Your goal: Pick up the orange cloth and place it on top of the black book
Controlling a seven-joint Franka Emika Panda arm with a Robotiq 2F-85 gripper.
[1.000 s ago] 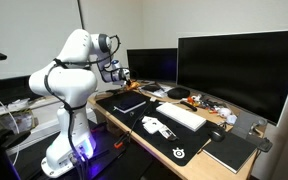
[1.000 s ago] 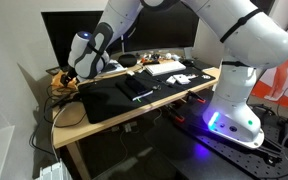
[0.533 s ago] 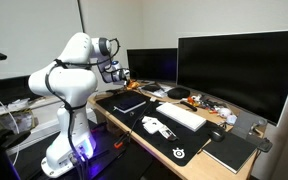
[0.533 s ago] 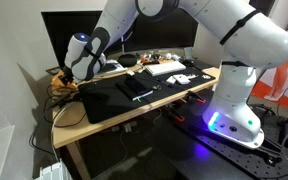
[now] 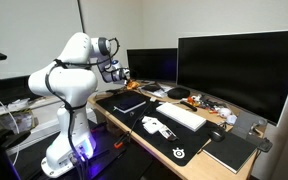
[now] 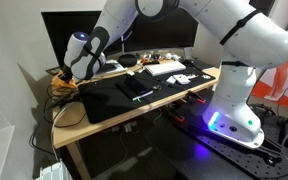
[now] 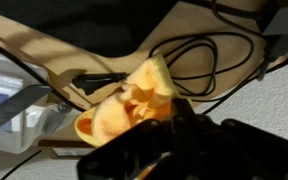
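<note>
The orange cloth (image 7: 122, 106) lies crumpled on the wooden desk corner among black cables. In the wrist view my gripper (image 7: 166, 110) is shut on the cloth's bunched edge, and its dark fingers cover part of the fabric. In both exterior views the gripper (image 5: 121, 74) (image 6: 67, 79) is low over the desk's far corner beside the monitor, and a patch of the orange cloth (image 6: 60, 84) shows under it. The black book (image 5: 129, 102) (image 6: 135, 89) lies flat on the dark desk mat, a short way from the gripper.
Two monitors (image 5: 229, 70) stand along the back of the desk. A white keyboard (image 5: 181, 116), a white controller (image 5: 156, 126) and a dark notebook (image 5: 230, 151) lie further along. Cables (image 7: 199, 60) loop around the cloth. The desk edge (image 6: 69, 130) is close.
The jaws have closed from wide open onto the orange cloth. The arm has barely moved.
</note>
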